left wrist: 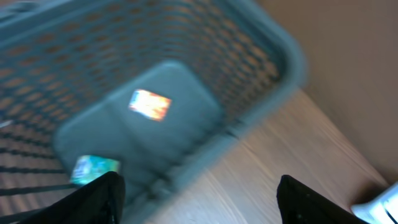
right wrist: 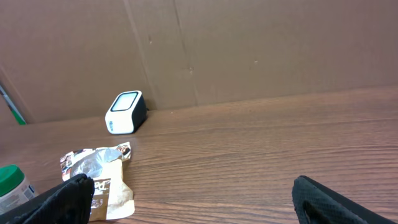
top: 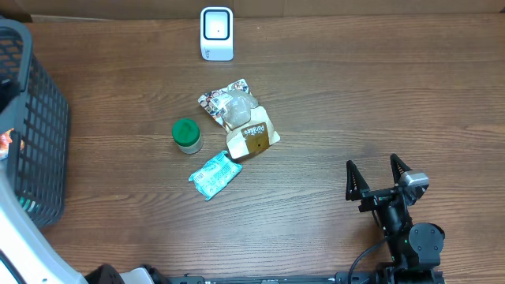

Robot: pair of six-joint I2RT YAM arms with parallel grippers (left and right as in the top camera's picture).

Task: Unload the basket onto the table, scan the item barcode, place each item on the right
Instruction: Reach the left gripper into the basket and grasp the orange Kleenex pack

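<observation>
My left gripper (left wrist: 199,194) hangs over the grey basket (left wrist: 273,37) at the left, jaws apart and empty. My right gripper (top: 373,166), also spread wide, waits near right. I judge the teal packet (top: 215,174) is next to scan. It lies mid-table beside the green-lidded jar (top: 187,135) and brown pouch (top: 254,136). Nothing blocks the scanner (top: 216,33) at far centre.

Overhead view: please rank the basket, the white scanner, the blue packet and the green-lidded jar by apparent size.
Largest: basket, although cut off by the frame.
Then white scanner and blue packet, which look about equal.
Smallest: green-lidded jar.
</observation>
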